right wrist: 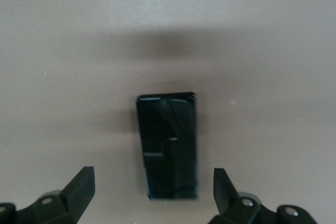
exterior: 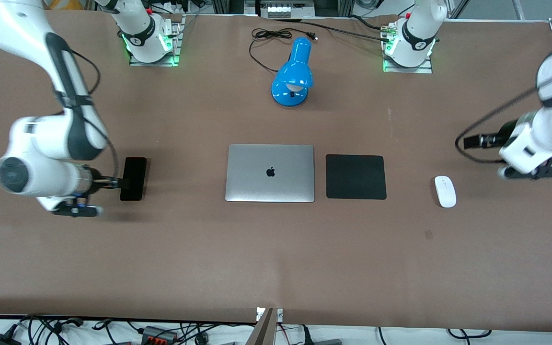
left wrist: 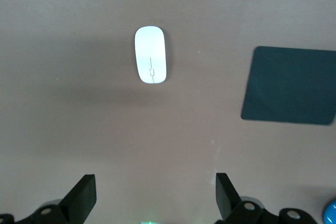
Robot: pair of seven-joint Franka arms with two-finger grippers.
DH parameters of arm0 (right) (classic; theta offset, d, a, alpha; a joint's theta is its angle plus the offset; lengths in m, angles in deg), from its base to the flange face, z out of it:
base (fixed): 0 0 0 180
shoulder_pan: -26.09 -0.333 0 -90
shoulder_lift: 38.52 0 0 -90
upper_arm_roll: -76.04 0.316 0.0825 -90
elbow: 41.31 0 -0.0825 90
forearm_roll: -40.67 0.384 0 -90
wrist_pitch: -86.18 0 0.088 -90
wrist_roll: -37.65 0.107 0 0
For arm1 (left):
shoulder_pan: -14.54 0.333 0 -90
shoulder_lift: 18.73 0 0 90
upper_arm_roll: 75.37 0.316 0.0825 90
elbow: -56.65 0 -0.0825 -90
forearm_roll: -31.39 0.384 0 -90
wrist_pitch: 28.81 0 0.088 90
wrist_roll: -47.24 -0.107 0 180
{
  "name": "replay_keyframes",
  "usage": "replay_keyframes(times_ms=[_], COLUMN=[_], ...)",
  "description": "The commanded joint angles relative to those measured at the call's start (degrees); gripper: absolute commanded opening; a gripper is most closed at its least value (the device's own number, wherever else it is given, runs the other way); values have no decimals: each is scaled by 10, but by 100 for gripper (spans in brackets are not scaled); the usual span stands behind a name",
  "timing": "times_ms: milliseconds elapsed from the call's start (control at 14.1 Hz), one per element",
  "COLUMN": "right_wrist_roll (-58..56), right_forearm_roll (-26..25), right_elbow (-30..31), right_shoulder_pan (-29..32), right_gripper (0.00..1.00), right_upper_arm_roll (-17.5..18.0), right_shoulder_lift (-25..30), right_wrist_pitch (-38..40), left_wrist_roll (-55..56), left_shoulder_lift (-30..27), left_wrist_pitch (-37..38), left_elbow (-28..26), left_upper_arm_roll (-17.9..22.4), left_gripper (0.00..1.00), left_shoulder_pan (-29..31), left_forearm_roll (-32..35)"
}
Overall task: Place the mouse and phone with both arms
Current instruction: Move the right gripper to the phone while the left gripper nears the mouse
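Observation:
The white mouse (exterior: pixel 445 191) lies on the brown table toward the left arm's end, beside the black pad. It also shows in the left wrist view (left wrist: pixel 150 55), well ahead of the fingers. My left gripper (exterior: pixel 534 171) (left wrist: pixel 156 192) hangs above the table close to the mouse, open and empty. The black phone (exterior: pixel 133 178) lies flat toward the right arm's end. My right gripper (exterior: pixel 77 210) (right wrist: pixel 153 178) hovers by it, open and empty. In the right wrist view the whole phone (right wrist: pixel 168 145) shows between the spread fingers.
A closed silver laptop (exterior: pixel 270 172) lies mid-table with a square matte black pad (exterior: pixel 355 177) (left wrist: pixel 289 85) beside it. A blue desk lamp (exterior: pixel 293 76) with a black cord (exterior: pixel 276 36) stands farther from the front camera, between the arm bases.

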Motion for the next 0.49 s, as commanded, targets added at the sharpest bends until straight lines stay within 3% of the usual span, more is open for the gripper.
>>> replay_keyframes(times_ms=[0,141,424], right_wrist_roll=[10,11,13], right_forearm_roll=[-1,0,1], right_elbow=[85,112,143], right_shoulder_pan=[2,1,4], right_gripper=[100,100,100], right_upper_arm_roll=[-1,-2,-4], right_shoulder_lift=[25,27,28], right_wrist_pitch=[-75,-105,-127], left_wrist_roll=[-31,-38,-69], left_shoulder_lift=[46,58,66], left_wrist_pitch=[-71,-139,-375], left_elbow=[-10,-46,-179], left_upper_arm_roll=[-1,-1,-1], left_gripper=[100,100,100], left_shoulder_pan=[15,25,44], left_forearm_roll=[-1,-1,1])
